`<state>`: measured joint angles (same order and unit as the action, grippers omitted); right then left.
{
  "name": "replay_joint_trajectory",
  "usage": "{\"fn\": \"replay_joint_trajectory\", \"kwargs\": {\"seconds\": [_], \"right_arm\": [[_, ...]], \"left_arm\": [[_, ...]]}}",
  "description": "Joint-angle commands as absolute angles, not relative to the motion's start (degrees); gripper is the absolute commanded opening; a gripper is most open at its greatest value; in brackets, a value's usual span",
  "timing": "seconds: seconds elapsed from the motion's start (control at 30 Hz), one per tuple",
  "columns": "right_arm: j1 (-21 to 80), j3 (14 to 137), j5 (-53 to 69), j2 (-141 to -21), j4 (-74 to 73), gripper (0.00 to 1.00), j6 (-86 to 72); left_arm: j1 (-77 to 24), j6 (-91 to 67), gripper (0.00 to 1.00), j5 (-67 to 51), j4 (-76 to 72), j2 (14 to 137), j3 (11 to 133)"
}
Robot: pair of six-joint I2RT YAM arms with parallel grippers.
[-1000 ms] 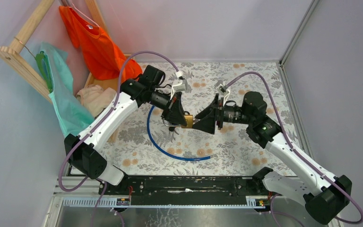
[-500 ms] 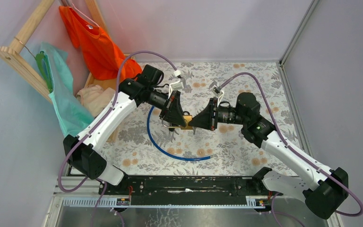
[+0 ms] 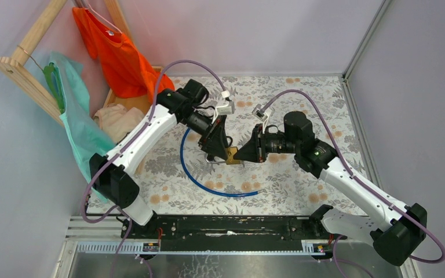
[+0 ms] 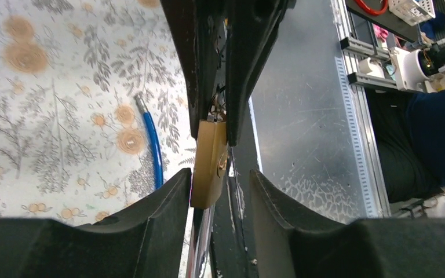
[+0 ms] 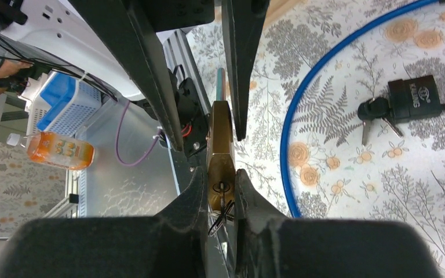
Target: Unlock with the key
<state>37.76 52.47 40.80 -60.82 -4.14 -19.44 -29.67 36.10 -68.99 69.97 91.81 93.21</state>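
Though nearer than before, padlock (image 3: 230, 155) midair.

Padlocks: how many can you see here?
2. A brass padlock is clamped in the right gripper; a black padlock lies on the table near the blue cable. More may be hidden.

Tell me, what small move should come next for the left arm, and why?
Probably the left gripper should close on the brass lock: its jaws stand wider than the lock, while the right gripper clamps it. The black-headed key lies on the table, not yet picked up.
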Motion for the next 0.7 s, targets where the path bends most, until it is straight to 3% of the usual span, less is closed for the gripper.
{"fn": "replay_joint_trajectory", "kwargs": {"seconds": [0.0, 0.27, 0.43, 0.47, 0.5, 0.6, 0.67], "right_arm": [[38.68, 56.4, 40.7, -59.51, -1.54, 0.0, -17.96], [40.04, 57.69, 39.49, -60.26, -3.05, 0.0, -16.09], [40.33, 58.18, 38.67, -60.44, -2.8, 0.0, -16.5], [40.3, 58.21, 38.7, -60.34, -2.74, 0.0, -16.85], [40.34, 58.11, 38.98, -60.26, -2.55, 0.04, -17.33], [40.21, 57.85, 40.5, -59.36, -2.29, 0.48, -19.05], [39.77, 57.62, 40.87, -57.99, -2.99, 0.59, -18.77]], "left_arm": [[-31.56, 41.15, 0.47, -66.7, 77.26, 93.87, 94.46], [-33.52, 40.69, 0.28, -64.18, 77.78, 96.03, 95.91], [-34.1, 44.33, 0.0, -64.39, 80.21, 96.49, 96.7], [-34.1, 44.87, 0.0, -64.31, 80.83, 96.57, 96.96], [-34.15, 44.93, 0.0, -64.26, 81.08, 96.59, 97.26], [-34.1, 45.57, 0.0, -64.24, 81.9, 96.72, 98.02], [-33.98, 46.07, 0.0, -63.79, 82.41, 96.68, 98.4]]}}
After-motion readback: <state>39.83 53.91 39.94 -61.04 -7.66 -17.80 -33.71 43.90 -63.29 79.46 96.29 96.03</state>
